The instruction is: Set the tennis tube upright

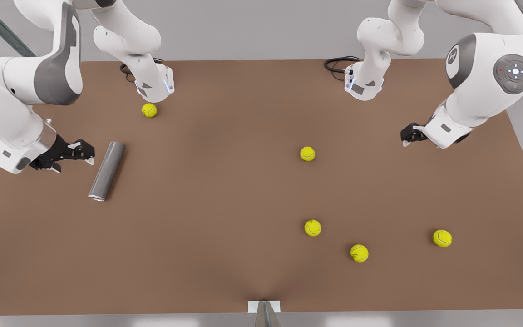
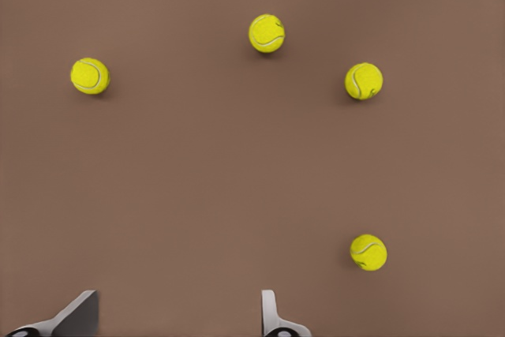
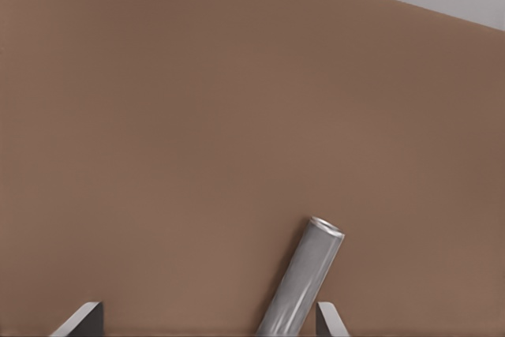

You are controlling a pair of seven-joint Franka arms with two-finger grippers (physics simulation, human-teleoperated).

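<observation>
The tennis tube point(image 1: 107, 170) is a grey metallic cylinder lying on its side on the brown table, toward the front view's left, with its paler rimmed end nearer the camera. My right gripper point(image 1: 84, 153) hovers just to its left, open and holding nothing. In the right wrist view the tennis tube point(image 3: 306, 278) lies slanted close to one finger point(image 3: 330, 320), and the right gripper point(image 3: 205, 323) stands wide open. My left gripper point(image 1: 406, 135) waits at the front view's right, well away from the tube. In its own view the left gripper point(image 2: 175, 320) is open and empty above the table, with four tennis balls in sight.
Several yellow tennis balls lie loose: one at the back left point(image 1: 149, 110), one mid-table point(image 1: 307, 153), others toward the front right point(image 1: 313, 227) point(image 1: 359, 253) point(image 1: 442, 238). Both arm bases and black cables point(image 1: 338, 63) stand along the table's far edge.
</observation>
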